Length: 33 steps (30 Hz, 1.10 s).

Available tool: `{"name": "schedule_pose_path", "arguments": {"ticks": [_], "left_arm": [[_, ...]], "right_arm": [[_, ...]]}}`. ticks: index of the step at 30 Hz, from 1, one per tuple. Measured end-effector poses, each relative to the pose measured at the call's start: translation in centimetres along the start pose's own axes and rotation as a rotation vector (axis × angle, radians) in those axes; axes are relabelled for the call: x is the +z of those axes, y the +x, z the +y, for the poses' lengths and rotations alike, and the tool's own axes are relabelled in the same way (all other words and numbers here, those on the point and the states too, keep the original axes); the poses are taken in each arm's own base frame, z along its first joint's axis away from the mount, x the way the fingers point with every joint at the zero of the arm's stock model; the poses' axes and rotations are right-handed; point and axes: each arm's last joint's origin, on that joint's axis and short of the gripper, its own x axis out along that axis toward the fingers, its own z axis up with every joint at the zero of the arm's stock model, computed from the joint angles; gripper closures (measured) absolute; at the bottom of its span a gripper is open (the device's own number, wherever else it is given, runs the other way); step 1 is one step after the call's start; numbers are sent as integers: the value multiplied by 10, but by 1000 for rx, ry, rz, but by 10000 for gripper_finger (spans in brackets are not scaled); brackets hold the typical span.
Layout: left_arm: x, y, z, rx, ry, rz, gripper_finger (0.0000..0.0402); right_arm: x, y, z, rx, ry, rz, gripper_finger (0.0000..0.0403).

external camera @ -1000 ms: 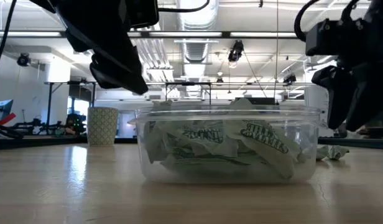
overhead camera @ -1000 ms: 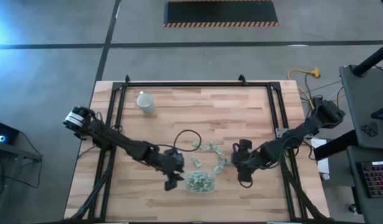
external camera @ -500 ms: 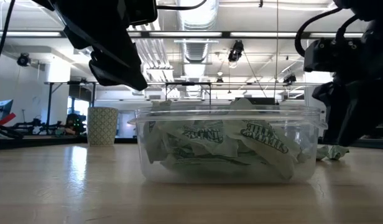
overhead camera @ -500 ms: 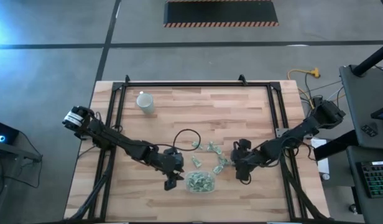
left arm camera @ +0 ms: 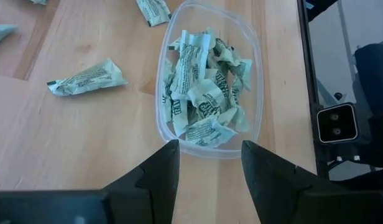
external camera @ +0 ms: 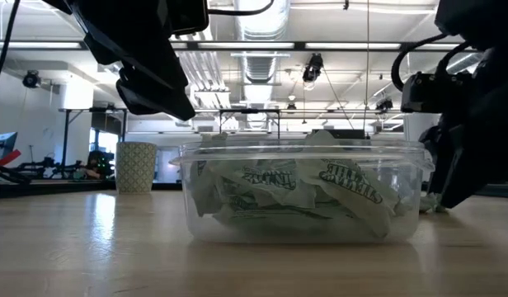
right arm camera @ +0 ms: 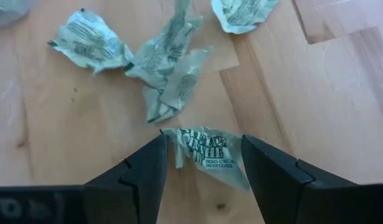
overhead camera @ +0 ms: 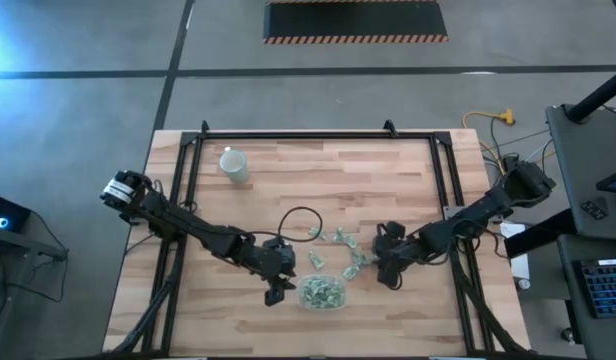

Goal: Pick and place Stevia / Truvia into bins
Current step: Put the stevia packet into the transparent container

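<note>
Near the table's front edge, a clear plastic bin [overhead camera: 322, 293] sits heaped with crumpled pale green and white sachets [left arm camera: 204, 99] — the pile reaches its rim in the low view, printed lettering showing through the wall [external camera: 303, 194]. A white cup [overhead camera: 233, 164] stands well apart, toward the far left corner of the wooden table [overhead camera: 388, 180]; what it holds cannot be seen.

Loose sachets [overhead camera: 340, 240] lie scattered on the wood just beyond the bin, between the two arms. All are small, flat and wrinkled, with dark print. One [right arm camera: 204, 151] lies directly between the right gripper's [right arm camera: 201, 158] spread fingers, its long axis running roughly across the gap, one end curled up; three more [right arm camera: 163, 68] are bunched just past it, lying at differing angles. Another single sachet [left arm camera: 87, 78] rests beside the bin, its long axis roughly crosswise to the bin's.

Left gripper [left arm camera: 205, 163] hangs just beside the bin's left end, fingers apart and empty. Right gripper is low over the table to the bin's right, open around its sachet — whether it touches is unclear.
</note>
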Motion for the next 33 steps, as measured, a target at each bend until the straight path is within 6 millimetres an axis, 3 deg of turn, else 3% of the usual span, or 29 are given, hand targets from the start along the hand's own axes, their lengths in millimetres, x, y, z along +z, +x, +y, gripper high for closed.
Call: {"name": "schedule_pose_path", "arguments": {"ticks": [8,26,33], "left_arm": [[0,0,0,0,0,1,245],[0,0,0,0,0,1,245],[0,0,0,1,1,2,245]], "right_arm": [[-4,2,-4,1,97,10,225],[4,-1,3,31,129,11,369],[13,-7,10,76,136,5,383]]}}
